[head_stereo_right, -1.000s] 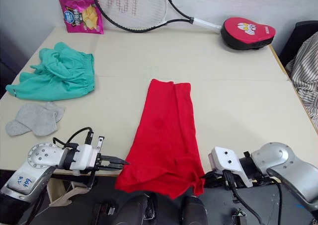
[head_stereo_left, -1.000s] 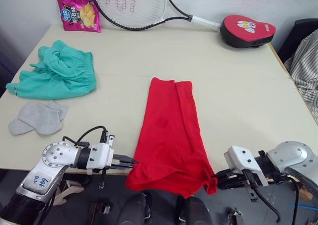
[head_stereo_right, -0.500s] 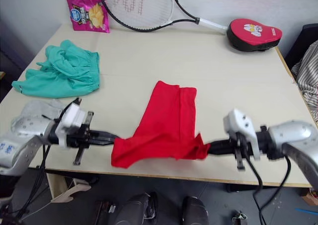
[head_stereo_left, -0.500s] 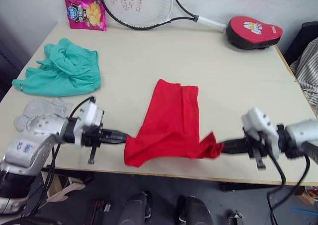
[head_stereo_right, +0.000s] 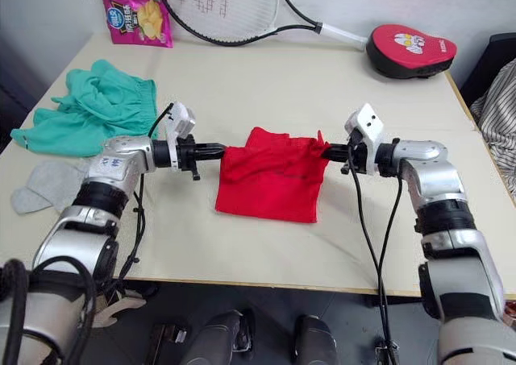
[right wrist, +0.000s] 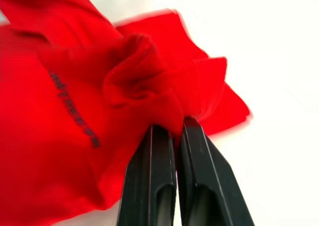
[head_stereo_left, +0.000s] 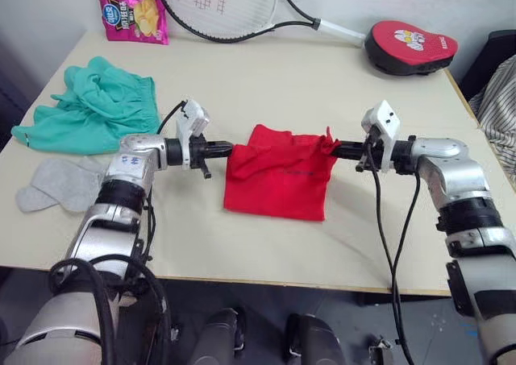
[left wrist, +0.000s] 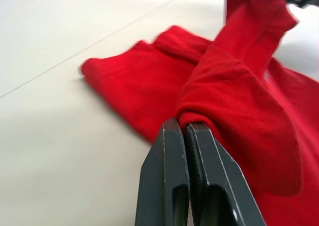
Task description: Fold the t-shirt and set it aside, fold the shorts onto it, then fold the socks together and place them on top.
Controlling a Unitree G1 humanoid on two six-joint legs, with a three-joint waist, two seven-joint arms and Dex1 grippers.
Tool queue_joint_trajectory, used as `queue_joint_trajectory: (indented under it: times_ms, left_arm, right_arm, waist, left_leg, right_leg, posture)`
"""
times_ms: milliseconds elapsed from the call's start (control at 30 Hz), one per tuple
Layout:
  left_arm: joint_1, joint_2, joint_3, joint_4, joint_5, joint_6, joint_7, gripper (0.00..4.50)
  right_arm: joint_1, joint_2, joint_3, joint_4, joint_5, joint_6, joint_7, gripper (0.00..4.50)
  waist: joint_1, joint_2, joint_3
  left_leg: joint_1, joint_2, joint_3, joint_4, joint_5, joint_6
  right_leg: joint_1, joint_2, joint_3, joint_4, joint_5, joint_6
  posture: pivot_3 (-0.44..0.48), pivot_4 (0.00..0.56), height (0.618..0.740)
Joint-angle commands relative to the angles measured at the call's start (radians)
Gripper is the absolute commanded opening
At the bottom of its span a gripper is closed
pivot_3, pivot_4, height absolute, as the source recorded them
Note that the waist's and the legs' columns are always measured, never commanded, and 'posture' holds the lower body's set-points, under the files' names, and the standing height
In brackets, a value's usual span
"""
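A: Head views, what lies where?
B: The t-shirt (head_stereo_left: 278, 180) sits folded over at the middle of the surface (head_stereo_left: 339, 83). The left hand (head_stereo_left: 226, 148) grips its left top corner and the right hand (head_stereo_left: 333, 148) grips its right top corner, so the upper edge is stretched between them. The shorts (head_stereo_left: 93, 111) lie crumpled at the far left, well apart from the t-shirt. The socks (head_stereo_left: 56, 182) lie just nearer than the shorts, by the left edge.

A: And along the far edge?
B: A pink snack bag (head_stereo_left: 131, 10), a tennis racket (head_stereo_left: 234, 6) and a red padded mitt (head_stereo_left: 407, 47).

A: Left wrist view?
B: The two black fingers (left wrist: 167, 181) are pressed together on a rolled fold of red cloth, with the rest of the t-shirt spread flat on the surface beyond.

A: Right wrist view?
B: The fingers (right wrist: 149, 186) are likewise closed on a bunched corner of the t-shirt; dark lettering (right wrist: 72, 106) runs across the fabric beside them.
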Motion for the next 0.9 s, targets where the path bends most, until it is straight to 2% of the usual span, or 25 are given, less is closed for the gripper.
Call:
queue_joint_trajectory:
  times_ms: [33, 267, 367, 467, 633, 667, 767, 833, 900]
  left_arm:
    - [-0.069, -0.034, 0.049, 0.113, 0.037, -0.083, 0.058, 0.02]
    - [-0.110, -0.075, 0.100, 0.199, 0.079, -0.123, 0.123, 0.02]
    - [-0.116, -0.082, 0.134, 0.214, 0.083, -0.100, 0.187, 0.70]
    - [-0.108, -0.081, 0.153, 0.215, 0.094, -0.100, 0.223, 1.63]
    - [-0.070, -0.070, 0.207, 0.205, 0.090, -0.110, 0.338, 3.20]
    - [-0.062, -0.067, 0.215, 0.199, 0.091, -0.124, 0.355, 3.57]
    - [-0.027, -0.054, 0.244, 0.159, 0.086, -0.216, 0.369, 4.48]
    - [0.004, -0.039, 0.260, 0.119, 0.072, -0.304, 0.304, 4.50]
    - [0.055, -0.015, 0.251, 0.055, 0.064, -0.385, 0.157, 4.50]
  right_arm:
    - [-0.066, 0.021, -0.050, 0.138, -0.039, -0.095, -0.040, 0.00]
    - [-0.085, 0.078, -0.084, 0.246, -0.069, -0.154, -0.044, 0.00]
    - [-0.089, 0.097, -0.112, 0.268, -0.068, -0.139, -0.084, 0.00]
    - [-0.088, 0.112, -0.137, 0.265, -0.069, -0.156, -0.118, 0.73]
    - [-0.089, 0.137, -0.237, 0.292, -0.048, -0.202, -0.333, 2.41]
    - [-0.086, 0.136, -0.254, 0.294, -0.045, -0.204, -0.360, 2.86]
    - [-0.054, 0.121, -0.283, 0.261, -0.040, -0.190, -0.361, 3.86]
    - [-0.021, 0.107, -0.293, 0.204, -0.034, -0.201, -0.324, 4.46]
    - [0.049, 0.092, -0.283, 0.067, -0.002, -0.212, -0.201, 4.46]
  waist:
    - [-0.010, 0.000, 0.000]
    - [-0.022, 0.000, 0.000]
    - [-0.034, 0.000, 0.000]
    - [-0.037, 0.000, 0.000]
    - [-0.037, 0.000, 0.000]
    - [-0.037, 0.000, 0.000]
    - [-0.038, 0.000, 0.000]
    - [-0.039, 0.000, 0.000]
    - [-0.038, 0.000, 0.000]
  left_leg:
    - [-0.001, 0.000, 0.000, 0.000, 0.000, 0.000]
    - [-0.002, 0.000, -0.002, 0.002, 0.000, 0.000]
    - [-0.001, 0.000, -0.002, 0.003, 0.000, 0.000]
    - [-0.002, 0.000, -0.002, 0.003, 0.000, 0.000]
    - [-0.002, 0.000, -0.003, 0.003, 0.001, -0.001]
    - [-0.002, 0.000, -0.003, 0.003, 0.001, -0.001]
    - [-0.002, 0.000, -0.003, 0.003, 0.001, -0.001]
    - [-0.002, 0.000, -0.003, 0.003, 0.001, -0.001]
    - [-0.002, 0.000, -0.003, 0.003, 0.001, -0.001]
  right_leg:
    - [0.000, 0.000, 0.000, 0.000, 0.000, 0.000]
    - [0.000, 0.000, -0.001, 0.002, 0.000, 0.000]
    - [0.000, 0.000, -0.001, 0.003, 0.000, 0.000]
    - [0.000, 0.000, 0.000, 0.003, 0.000, 0.000]
    - [0.000, 0.000, 0.001, 0.003, 0.000, 0.000]
    - [0.000, 0.000, 0.001, 0.003, 0.000, 0.000]
    - [0.000, 0.000, 0.002, 0.004, 0.000, 0.000]
    - [0.000, 0.000, 0.002, 0.003, 0.000, 0.000]
    - [-0.001, 0.000, 0.002, 0.003, 0.000, 0.000]
  posture:
    - [0.000, 0.150, 0.740]
    - [0.000, 0.150, 0.740]
    - [0.000, 0.150, 0.740]
    - [0.000, 0.150, 0.740]
    - [0.000, 0.150, 0.740]
    - [0.000, 0.150, 0.740]
    - [0.000, 0.150, 0.740]
    - [0.000, 0.150, 0.740]
    - [0.000, 0.150, 0.740]
